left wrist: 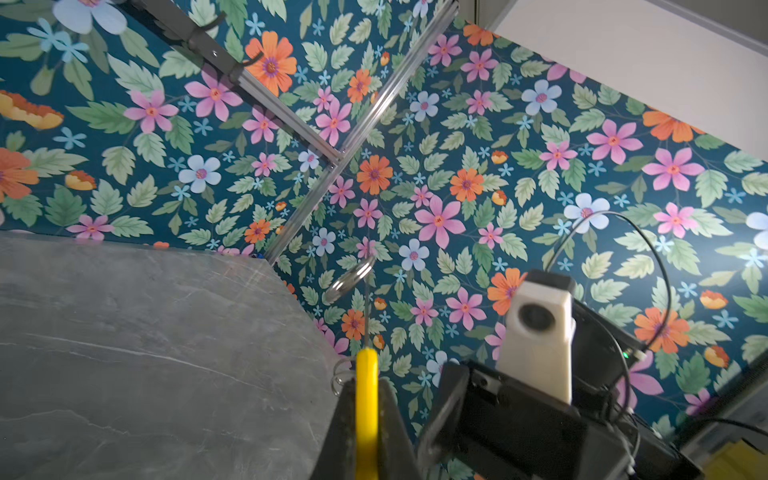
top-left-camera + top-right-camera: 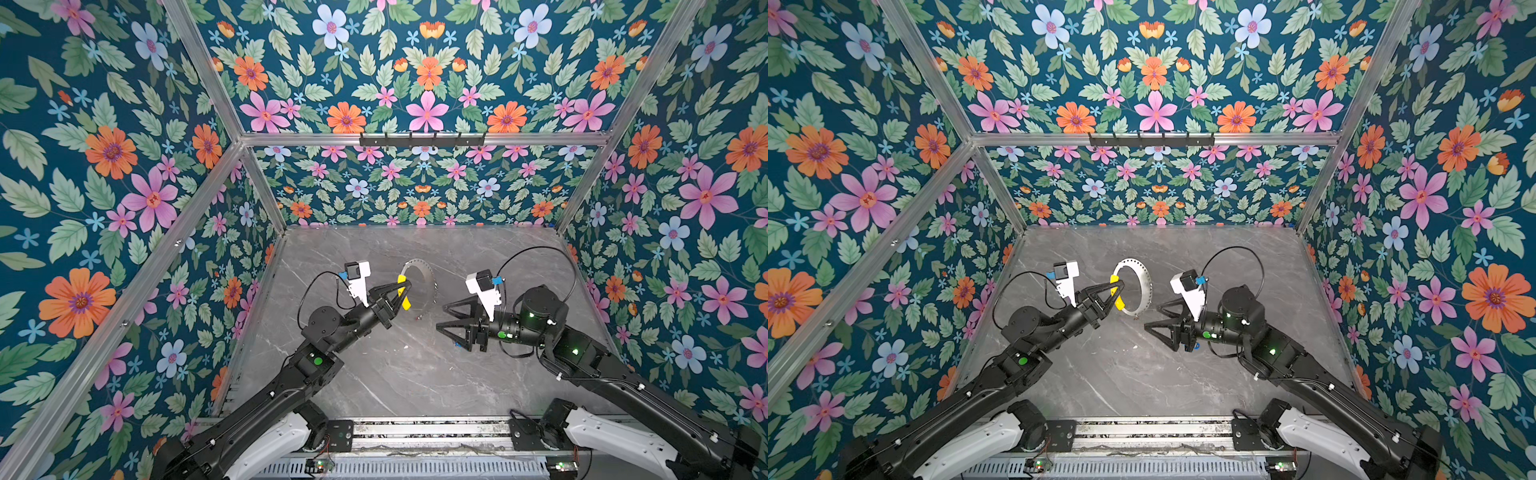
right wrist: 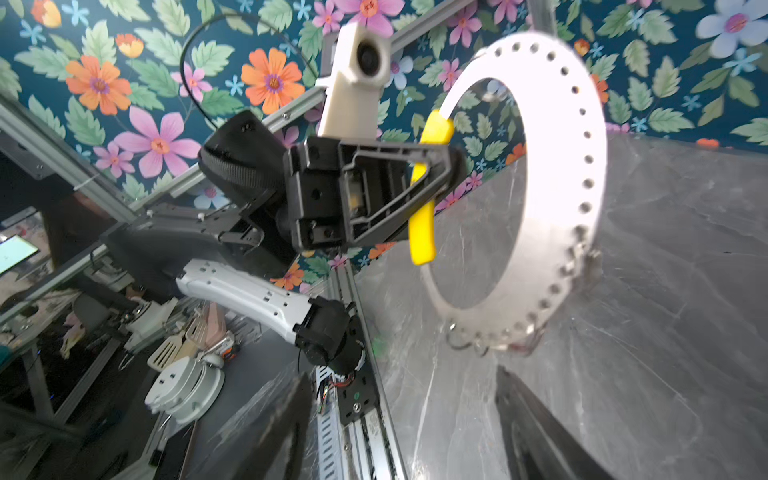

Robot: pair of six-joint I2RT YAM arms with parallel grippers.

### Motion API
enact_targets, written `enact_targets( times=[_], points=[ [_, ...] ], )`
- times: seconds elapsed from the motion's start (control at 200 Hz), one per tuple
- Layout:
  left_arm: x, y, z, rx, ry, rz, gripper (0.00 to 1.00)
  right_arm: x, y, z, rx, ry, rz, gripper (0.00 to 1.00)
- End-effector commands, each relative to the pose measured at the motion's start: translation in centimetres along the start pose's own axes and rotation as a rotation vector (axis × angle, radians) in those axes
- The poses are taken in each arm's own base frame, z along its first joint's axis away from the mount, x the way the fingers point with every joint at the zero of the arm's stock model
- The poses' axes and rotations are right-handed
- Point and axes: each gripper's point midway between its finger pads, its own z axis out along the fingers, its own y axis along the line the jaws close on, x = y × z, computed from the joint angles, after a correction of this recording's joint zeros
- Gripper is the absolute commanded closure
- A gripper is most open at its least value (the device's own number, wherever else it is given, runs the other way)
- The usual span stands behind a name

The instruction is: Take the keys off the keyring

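Left tool [image 2: 1120, 286] clamps the upright keyring [image 2: 1143, 277] by its yellow arc [image 2: 1119, 305], lower rim near the empty, wide-open right tool [image 2: 1153, 318].

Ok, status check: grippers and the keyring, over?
Left gripper shut on keyring at its yellow segment, ring upright. Right gripper open, empty, apart from ring. Keys not made out; small split rings on rim. Nothing between.

Floral walls [image 2: 424, 62] and aluminium rails [image 2: 291, 138] surround a grey marble tabletop [image 2: 415, 374].
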Motion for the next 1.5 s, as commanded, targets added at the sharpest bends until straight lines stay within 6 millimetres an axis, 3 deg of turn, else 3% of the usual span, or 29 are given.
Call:
enact_targets(
  times=[0.0,0.16,0.495,0.705,0.935,1.305,1.495],
  points=[
    [-1.9,-0.2,0.2,-0.021,-0.075,-0.036,1.0,1.0,-1.6,1.2,0.13,0.029,-0.081,0.31],
    [-2.1,0.2,0.1,-0.053,-0.078,-0.057,1.0,1.7,-3.0,2.8,0.232,0.034,-0.13,0.38],
    [-1.9,0.5,-0.3,-0.068,-0.077,-0.063,1.0,0.2,-3.5,4.7,0.244,-0.008,-0.167,0.45],
    [-1.8,0.5,-0.4,-0.068,-0.077,-0.061,1.0,-0.4,-3.6,5.1,0.255,-0.017,-0.186,0.58],
    [-1.9,0.5,-0.5,-0.069,-0.081,-0.057,1.0,-0.4,-3.1,5.5,0.221,-0.007,-0.19,0.8],
    [-1.7,0.4,-0.4,-0.06,-0.074,-0.064,1.0,-0.5,-3.1,5.8,0.215,-0.012,-0.191,0.85],
    [-1.9,0.5,-0.4,-0.066,-0.08,-0.066,1.0,-0.5,-2.9,5.9,0.205,-0.007,-0.189,1.0]
  ],
)
